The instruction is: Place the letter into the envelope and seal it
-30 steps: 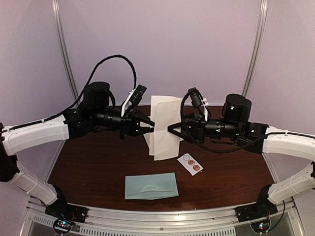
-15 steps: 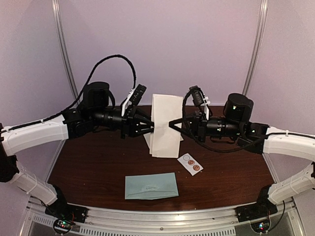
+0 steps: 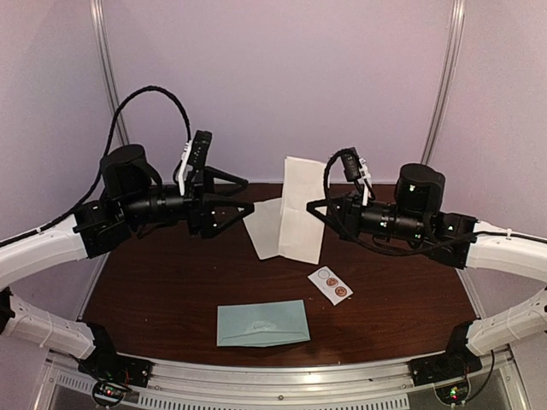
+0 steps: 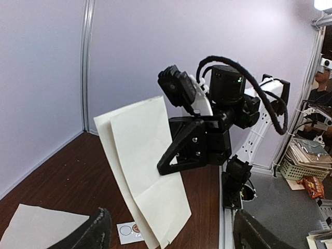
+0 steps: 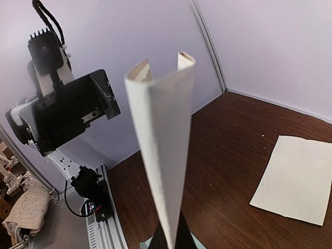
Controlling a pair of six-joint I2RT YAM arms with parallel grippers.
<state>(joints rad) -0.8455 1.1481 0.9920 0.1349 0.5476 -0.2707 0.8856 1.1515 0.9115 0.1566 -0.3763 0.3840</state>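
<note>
The letter [image 3: 301,209], folded, hangs upright, pinched in the closed right gripper [image 3: 313,207]. The left gripper [image 3: 248,194] stands wide open and empty, well apart from it. The envelope [image 3: 262,322] lies flat below both. Step in hand, as judged: regripping the letter between the two grippers. The next move calls for the left gripper to close on the letter again.

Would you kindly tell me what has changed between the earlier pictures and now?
The left gripper let go of the folded letter, opened and drew back to the left. The right gripper closed on the letter and now holds it upright alone, shifted slightly right. The envelope, sticker strip and flat sheet on the table stayed put.
</note>
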